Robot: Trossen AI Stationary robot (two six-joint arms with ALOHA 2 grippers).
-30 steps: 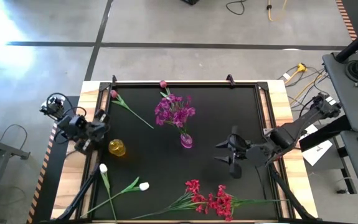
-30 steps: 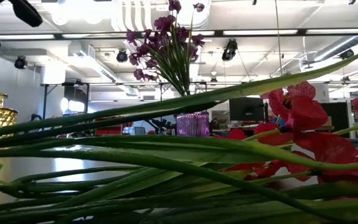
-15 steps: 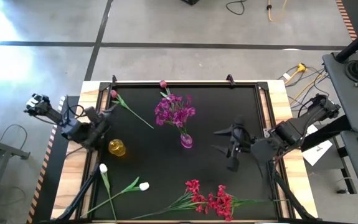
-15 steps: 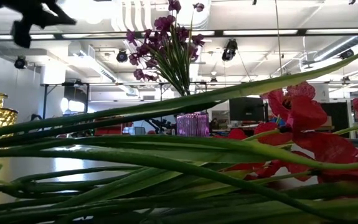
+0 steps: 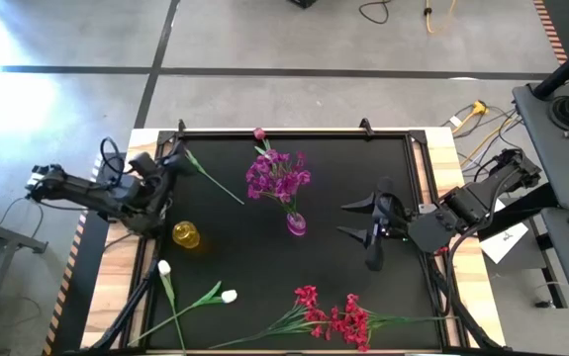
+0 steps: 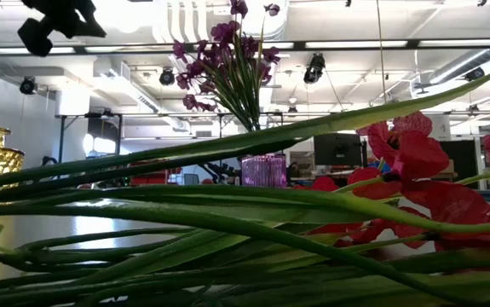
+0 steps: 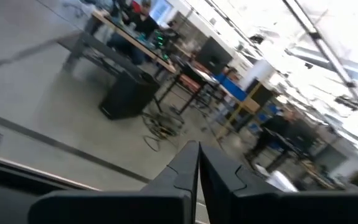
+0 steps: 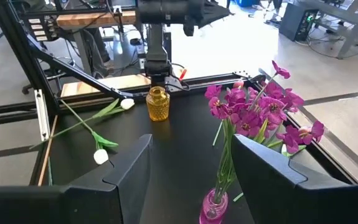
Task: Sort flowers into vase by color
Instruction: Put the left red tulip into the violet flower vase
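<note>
Compared with a second ago, the left tool (image 5: 172, 163) is found farther back, raised over the far left corner of the black-topped, wood-edged desk (image 5: 432, 158), its arm stretched out to the left; its two dark fingers (image 7: 194, 163) are pressed flat together and nothing is gripped. The right tool (image 5: 371, 230) is shifted only slightly, hanging above the right half of the desk with its fingers (image 8: 132, 171) spread wide and empty. The flowers are unchanged in position. A bunch of purple blossom clusters (image 5: 277, 176) on thin green stalks is stood upright in a small, ribbed, pink-violet glass vase (image 5: 296, 223) near the middle. An amber, bulbous, textured glass vase (image 5: 186, 234) is set to the left, with no flowers in it. A pink tulip bud on a long stalk (image 5: 211, 178) lies flat near the far left corner, its bud hidden under the left tool, and another pink bud (image 5: 259, 133) is seen at the far edge. Two white tulip buds with broad green leaves (image 5: 193, 294) are laid at the near left, and red, papery blossom clusters (image 5: 335, 316) lie along the near edge.
</note>
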